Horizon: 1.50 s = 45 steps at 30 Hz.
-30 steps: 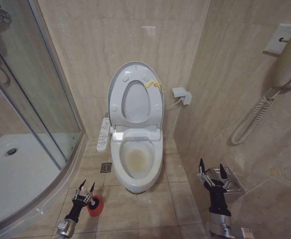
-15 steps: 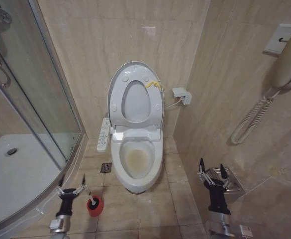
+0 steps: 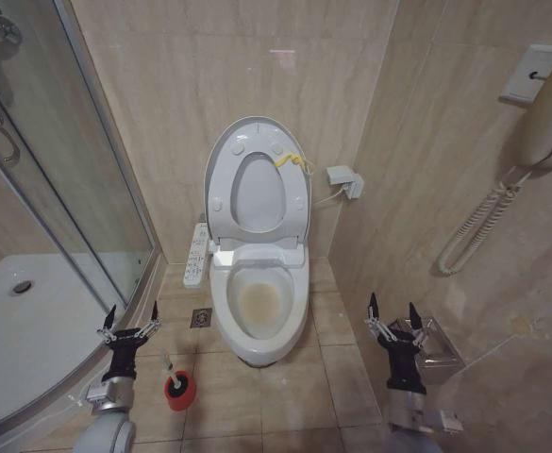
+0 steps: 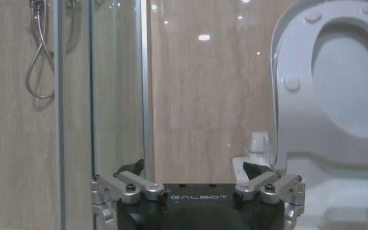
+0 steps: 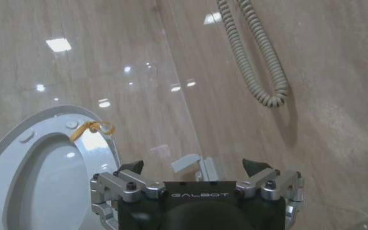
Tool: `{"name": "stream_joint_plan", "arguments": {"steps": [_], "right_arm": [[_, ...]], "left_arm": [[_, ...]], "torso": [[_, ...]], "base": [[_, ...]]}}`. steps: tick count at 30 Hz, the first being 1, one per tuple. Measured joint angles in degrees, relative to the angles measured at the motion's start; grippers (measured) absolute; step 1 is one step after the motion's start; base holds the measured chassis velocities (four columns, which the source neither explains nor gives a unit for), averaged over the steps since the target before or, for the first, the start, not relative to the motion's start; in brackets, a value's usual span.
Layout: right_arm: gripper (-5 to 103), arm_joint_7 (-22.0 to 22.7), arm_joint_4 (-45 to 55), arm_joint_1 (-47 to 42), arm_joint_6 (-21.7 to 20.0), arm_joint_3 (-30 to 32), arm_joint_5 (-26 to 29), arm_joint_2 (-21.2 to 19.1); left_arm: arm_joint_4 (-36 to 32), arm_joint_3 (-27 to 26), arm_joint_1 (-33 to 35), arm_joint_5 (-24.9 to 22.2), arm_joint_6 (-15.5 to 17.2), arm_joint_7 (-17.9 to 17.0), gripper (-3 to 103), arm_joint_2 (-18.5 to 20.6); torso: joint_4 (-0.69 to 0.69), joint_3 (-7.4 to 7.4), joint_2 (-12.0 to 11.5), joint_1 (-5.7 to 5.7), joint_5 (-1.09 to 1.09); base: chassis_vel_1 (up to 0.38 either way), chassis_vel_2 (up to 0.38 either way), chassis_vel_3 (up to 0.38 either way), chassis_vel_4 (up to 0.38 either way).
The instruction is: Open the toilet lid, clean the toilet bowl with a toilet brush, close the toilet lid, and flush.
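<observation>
Between the spread, empty fingers of the left gripper nothing is held; it has lifted away from the brush, just beside in its holder. Lid up; brushing done. Right gripper wide, idle.

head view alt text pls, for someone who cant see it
A toilet with its lid raised and bowl open stands against a tiled wall. The left gripper hangs open beside the brush in its red holder; the right gripper hangs open.

Toilet lid upright behind the toilet bowl, toilet brush in its holder on the floor left of the bowl, shower enclosure farther left
</observation>
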Motion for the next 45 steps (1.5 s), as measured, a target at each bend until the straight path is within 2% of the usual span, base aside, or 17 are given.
{"name": "stream_joint_plan", "arguments": {"steps": [3, 6, 18, 33, 38, 40, 42, 45], "right_arm": [[100, -0.3, -0.2, 0.8, -0.5, 0.1, 0.2, -0.3], [100, -0.4, -0.3, 1.0, -0.7, 0.4, 0.2, -0.3], [100, -2.6, -3.4, 3.6, -0.2, 0.5, 0.7, -0.3], [100, -1.7, -5.5, 6.2, -1.0, 0.7, 1.6, -1.7], [100, 0.4, -6.7, 7.8, -1.9, 0.8, 1.7, -2.9], [100, 0.6, -7.3, 8.5, -2.0, 0.9, 1.9, -3.5], [100, 0.7, -8.5, 10.4, -2.5, 0.9, 2.7, -5.1], [100, 0.9, -9.5, 12.6, -3.1, 0.7, 3.4, -6.6]], "left_arm": [[-3.4, 1.7, -0.2, -0.3, 2.4, -3.8, 100, -0.1], [-4.8, 2.9, -0.4, -0.6, 3.0, -4.6, 100, -0.1], [-7.6, 1.7, 1.6, -0.3, 3.5, -4.1, 100, 0.0], [-7.3, 0.9, 2.6, 0.9, 2.5, -3.7, 100, -1.2], [-7.8, 0.2, 3.2, 0.9, 1.7, -3.7, 100, -1.1], [-8.2, -0.1, 3.4, 0.8, 1.5, -3.6, 100, -1.1], [-9.5, -0.8, 3.8, 0.6, 1.4, -3.5, 100, -1.0], [-10.7, -1.4, 4.3, 0.5, 1.5, -3.5, 100, -0.8]], "torso": [[0.00, 0.00, 0.0, 0.00, 0.01], [-0.02, 0.00, 0.0, 0.00, 0.00], [0.00, 0.00, 0.0, -0.01, 0.01], [-0.02, 0.00, 0.0, -0.01, 0.01], [0.01, 0.03, 0.0, 0.07, 0.01], [-0.03, 0.02, 0.0, 0.06, -0.01], [0.02, 0.02, 0.0, 0.05, 0.02], [0.00, 0.00, 0.0, 0.01, 0.00]], "base": [[0.000, 0.000, 0.000, 0.000], [0.000, 0.000, 0.000, 0.000], [0.000, 0.000, 0.000, 0.000], [-0.121, 0.130, 0.127, -0.138], [-0.205, 0.215, 0.216, -0.191], [-0.135, 0.167, 0.018, -0.094], [-0.056, 0.059, 0.024, -0.007], [0.023, -0.002, 0.017, 0.054]]}}
